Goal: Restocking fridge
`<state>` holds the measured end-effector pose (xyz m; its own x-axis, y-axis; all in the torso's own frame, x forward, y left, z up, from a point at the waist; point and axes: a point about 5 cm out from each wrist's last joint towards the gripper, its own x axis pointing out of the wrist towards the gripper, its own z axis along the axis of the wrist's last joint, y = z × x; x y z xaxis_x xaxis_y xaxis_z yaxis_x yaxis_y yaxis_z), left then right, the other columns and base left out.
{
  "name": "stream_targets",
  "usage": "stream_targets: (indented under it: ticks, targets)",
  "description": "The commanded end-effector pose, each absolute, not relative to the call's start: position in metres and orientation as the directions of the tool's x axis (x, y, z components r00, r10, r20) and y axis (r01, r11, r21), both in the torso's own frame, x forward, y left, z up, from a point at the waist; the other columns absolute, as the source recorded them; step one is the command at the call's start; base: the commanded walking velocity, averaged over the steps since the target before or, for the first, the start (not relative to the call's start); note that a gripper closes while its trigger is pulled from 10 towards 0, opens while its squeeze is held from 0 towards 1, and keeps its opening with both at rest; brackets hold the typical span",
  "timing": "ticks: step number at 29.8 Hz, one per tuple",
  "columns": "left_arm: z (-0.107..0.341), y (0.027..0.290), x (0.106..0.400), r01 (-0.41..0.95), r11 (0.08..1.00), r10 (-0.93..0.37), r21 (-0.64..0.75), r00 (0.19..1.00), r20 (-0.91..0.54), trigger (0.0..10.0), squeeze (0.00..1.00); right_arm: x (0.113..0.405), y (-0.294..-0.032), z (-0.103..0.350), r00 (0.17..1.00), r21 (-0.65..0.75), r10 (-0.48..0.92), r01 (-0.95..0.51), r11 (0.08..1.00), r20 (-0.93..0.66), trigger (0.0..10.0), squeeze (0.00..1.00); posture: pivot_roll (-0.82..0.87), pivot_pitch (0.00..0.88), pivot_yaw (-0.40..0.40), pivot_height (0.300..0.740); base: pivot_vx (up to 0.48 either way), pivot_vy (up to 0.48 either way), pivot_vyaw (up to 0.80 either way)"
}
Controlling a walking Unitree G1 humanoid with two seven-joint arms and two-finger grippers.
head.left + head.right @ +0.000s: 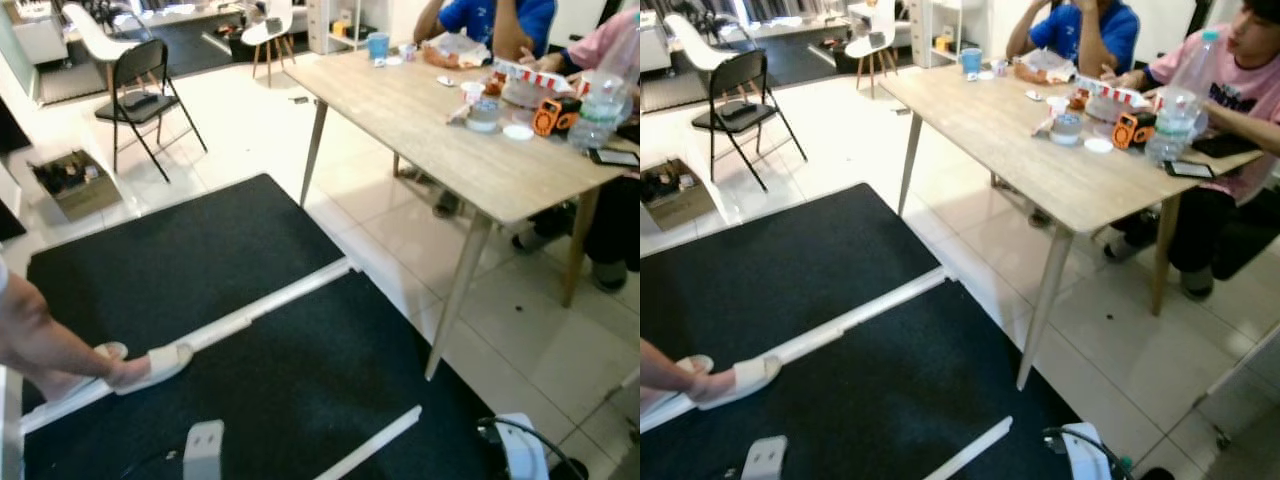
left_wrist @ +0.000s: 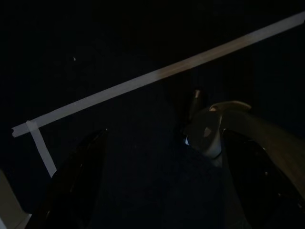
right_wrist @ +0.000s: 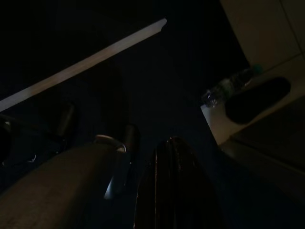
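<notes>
On the black floor mat (image 1: 200, 250), beside a white tape line (image 1: 250, 320), stands facing a wooden table (image 1: 420, 120) with people seated, a slippered foot (image 1: 150, 365) near on the left. Holds the left gripper (image 2: 162, 143) low over the mat, black fingers (image 2: 76, 181) spread wide, nothing between them. Hangs the right gripper (image 3: 152, 138) likewise over the mat; too dark to tell its fingers' spread. Lies near that gripper, at the mat's edge on a white object (image 3: 214, 119): a small water bottle (image 3: 226, 88). Probably between fetch and carry, nothing in hand. Next calls for reaching down to that bottle, or turning to find the fridge.
</notes>
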<state>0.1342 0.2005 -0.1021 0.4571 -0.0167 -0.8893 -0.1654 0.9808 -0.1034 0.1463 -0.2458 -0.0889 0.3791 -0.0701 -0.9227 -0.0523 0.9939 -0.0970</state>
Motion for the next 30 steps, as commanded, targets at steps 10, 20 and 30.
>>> stream_targets:
  ticks: [10,20,30]
  targets:
    - [-0.1022,0.2011,0.1337,-0.158,0.982,-0.024,-0.106,0.45,-0.893,10.0,0.0,0.1406,-0.2479,-0.0904,0.367,-0.105,-0.078,-0.055,0.993,-0.927,10.0,0.0,-0.03,0.0,0.036,0.74,0.107,0.0,0.0]
    - [-0.1016,0.2017,0.1347,-0.138,0.985,-0.035,-0.108,0.453,-0.891,10.0,0.0,0.1392,-0.253,-0.0894,0.364,-0.121,-0.09,-0.062,0.991,-0.927,10.0,0.0,-0.04,0.0,0.03,0.74,0.281,0.0,0.0]
    - [-0.1012,0.2001,0.1365,-0.125,0.986,-0.044,-0.114,0.456,-0.889,10.0,0.0,0.1324,-0.2522,-0.0919,0.356,-0.118,-0.084,-0.077,0.99,-0.931,10.0,0.0,-0.04,0.0,0.026,0.74,0.294,0.0,0.0]
